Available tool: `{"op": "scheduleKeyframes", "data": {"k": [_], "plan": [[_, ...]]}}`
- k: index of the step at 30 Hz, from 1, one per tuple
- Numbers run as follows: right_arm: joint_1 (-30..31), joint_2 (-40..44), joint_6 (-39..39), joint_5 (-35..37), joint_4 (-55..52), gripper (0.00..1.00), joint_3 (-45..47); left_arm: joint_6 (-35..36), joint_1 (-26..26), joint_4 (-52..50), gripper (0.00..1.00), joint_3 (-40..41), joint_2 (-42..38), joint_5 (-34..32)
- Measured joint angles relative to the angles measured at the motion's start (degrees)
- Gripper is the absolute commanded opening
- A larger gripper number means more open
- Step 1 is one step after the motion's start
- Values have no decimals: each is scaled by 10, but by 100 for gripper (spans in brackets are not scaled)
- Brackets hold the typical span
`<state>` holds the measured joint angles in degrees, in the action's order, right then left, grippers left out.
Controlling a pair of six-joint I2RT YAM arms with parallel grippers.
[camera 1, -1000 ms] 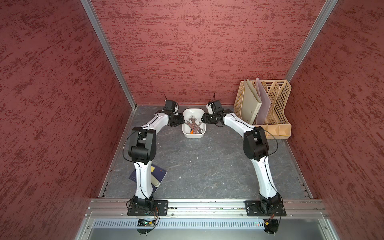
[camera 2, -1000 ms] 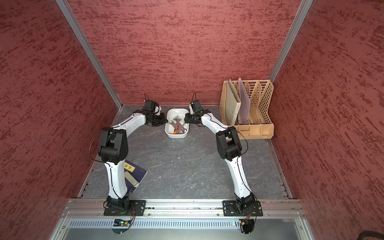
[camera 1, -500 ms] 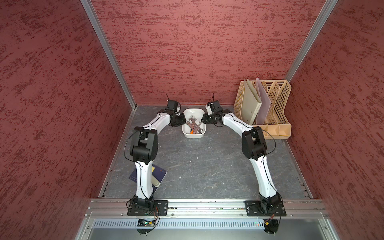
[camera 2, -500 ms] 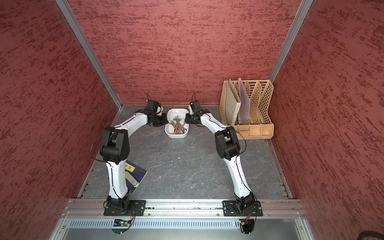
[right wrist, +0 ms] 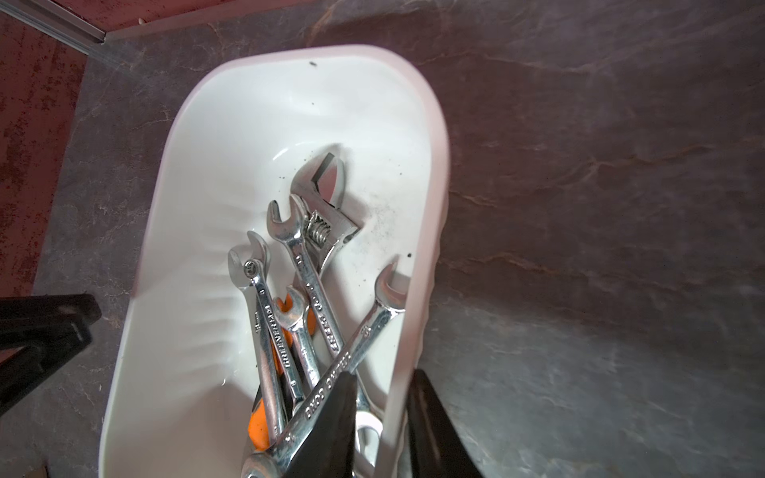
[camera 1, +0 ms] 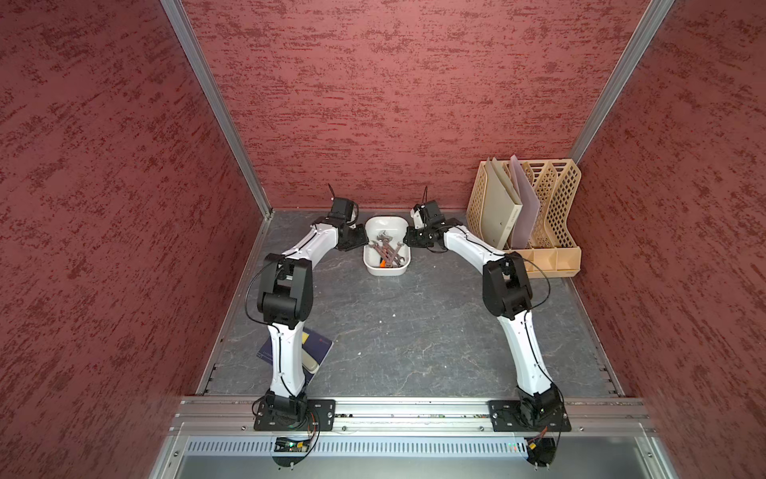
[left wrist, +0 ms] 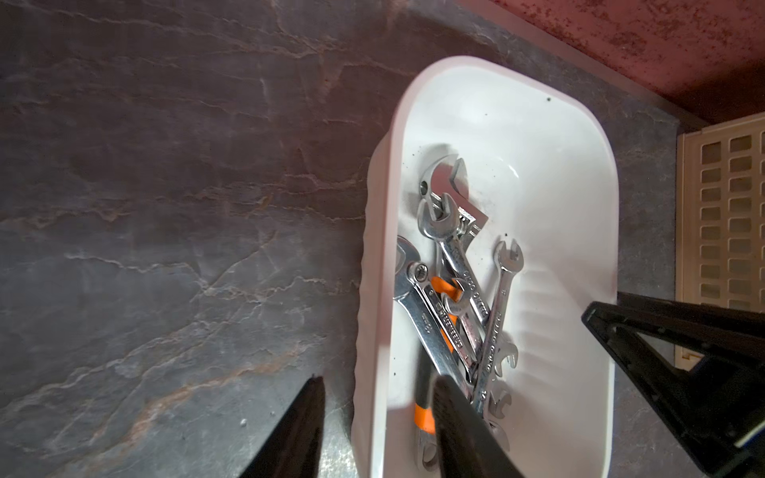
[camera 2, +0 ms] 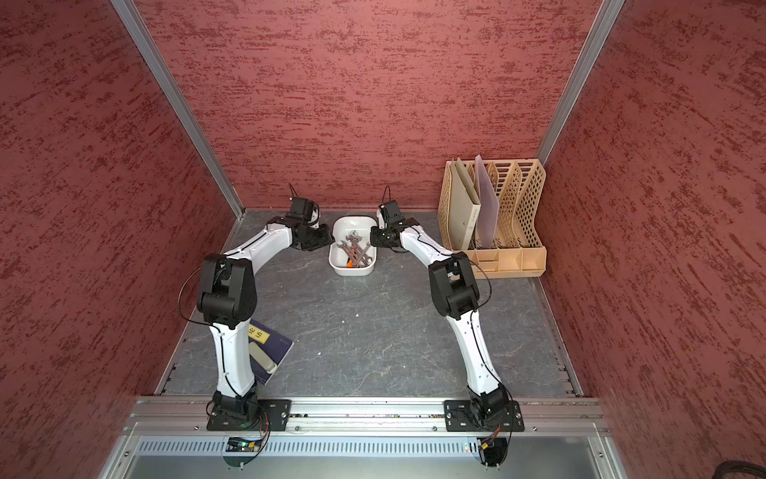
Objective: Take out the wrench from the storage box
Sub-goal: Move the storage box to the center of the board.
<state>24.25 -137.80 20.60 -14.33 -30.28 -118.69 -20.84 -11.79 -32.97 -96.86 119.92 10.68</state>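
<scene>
White storage box (camera 1: 385,271) is straddled at both side walls, likely for steadying: left gripper (left wrist: 377,378) released, right gripper (right wrist: 384,376) grip unclear.

Surface: a dark grey table top (camera 1: 414,331) with pale, stone-like veins, closed in by red walls on three sides.
Back middle: a white storage box (camera 1: 384,271), shallow with rounded corners, stands on the table just short of the back wall.
Back right corner: a beige lattice file rack (camera 1: 551,261) stands upright on the table, apart from the box.
Front left: a dark blue book (camera 2: 277,348) lies flat, skewed to the table's edges and partly hidden.
Open middle: a few small white specks (camera 1: 393,315) lie on the table.
Front edge: a metal rail (camera 1: 414,410) borders the table.
</scene>
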Motion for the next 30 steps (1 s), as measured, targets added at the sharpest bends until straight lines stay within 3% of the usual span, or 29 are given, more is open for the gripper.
{"op": "scheduleKeyframes", "data": {"k": [6,19,30], "plan": [[0,0,0,-1,0,22,0,2,-1,-5,44,-22,10,-5],[-1,0,4,-6,0,13,4,-9,-5,1,14,-13,38,13],[-2,29,17,-4,46,3,66,-11,-20,8,10,11,25,9]]}}
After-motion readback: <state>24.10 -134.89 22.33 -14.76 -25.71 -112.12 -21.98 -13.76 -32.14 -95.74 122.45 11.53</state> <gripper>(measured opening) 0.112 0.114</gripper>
